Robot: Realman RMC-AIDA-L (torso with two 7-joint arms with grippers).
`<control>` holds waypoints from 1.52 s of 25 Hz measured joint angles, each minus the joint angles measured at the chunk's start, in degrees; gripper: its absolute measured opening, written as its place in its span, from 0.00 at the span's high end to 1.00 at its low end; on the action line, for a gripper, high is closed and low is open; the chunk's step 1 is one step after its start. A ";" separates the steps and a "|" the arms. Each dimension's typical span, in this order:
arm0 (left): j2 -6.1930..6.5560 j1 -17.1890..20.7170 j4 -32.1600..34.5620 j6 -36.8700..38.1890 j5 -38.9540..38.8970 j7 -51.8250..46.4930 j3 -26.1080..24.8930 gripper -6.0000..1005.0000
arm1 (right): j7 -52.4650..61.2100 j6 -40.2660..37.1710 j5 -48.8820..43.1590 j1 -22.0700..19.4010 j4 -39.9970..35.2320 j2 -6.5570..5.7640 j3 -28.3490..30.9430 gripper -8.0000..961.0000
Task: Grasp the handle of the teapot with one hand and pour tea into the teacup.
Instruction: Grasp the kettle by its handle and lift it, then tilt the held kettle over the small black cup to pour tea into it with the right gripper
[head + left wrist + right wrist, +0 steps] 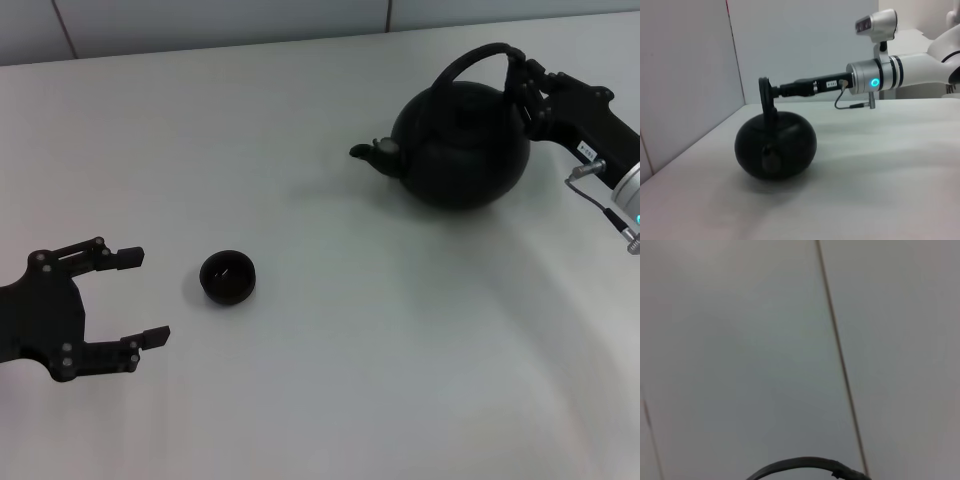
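Note:
The matte-black teapot [462, 145] stands on the white table at the back right, its spout [372, 152] pointing left. My right gripper [522, 80] reaches in from the right and is shut on the right side of the arched handle [470, 62]. The left wrist view shows the same grip on the handle [767, 102] above the teapot [776, 145]. An arc of the handle [800, 463] shows in the right wrist view. The small dark teacup [228, 277] sits at the front left. My left gripper [135, 297] rests open just left of it. No tea is visible.
The white table [350, 380] stretches bare between the teacup and the teapot. A pale panelled wall [200, 20] runs along the table's far edge, close behind the teapot.

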 joint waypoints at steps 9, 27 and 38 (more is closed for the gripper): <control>-0.09 0.01 0.63 0.03 0.64 0.00 0.00 0.16 | -0.12 -3.20 -0.13 1.40 -0.48 -0.11 -3.55 0.86; -0.39 0.08 1.49 0.39 1.41 0.00 0.01 0.16 | 0.58 -0.82 -0.20 6.77 -6.82 0.00 -18.70 0.86; -0.48 0.01 1.49 0.08 1.41 0.00 0.01 0.16 | 0.23 -0.47 -0.17 7.84 -9.18 0.09 -23.42 0.86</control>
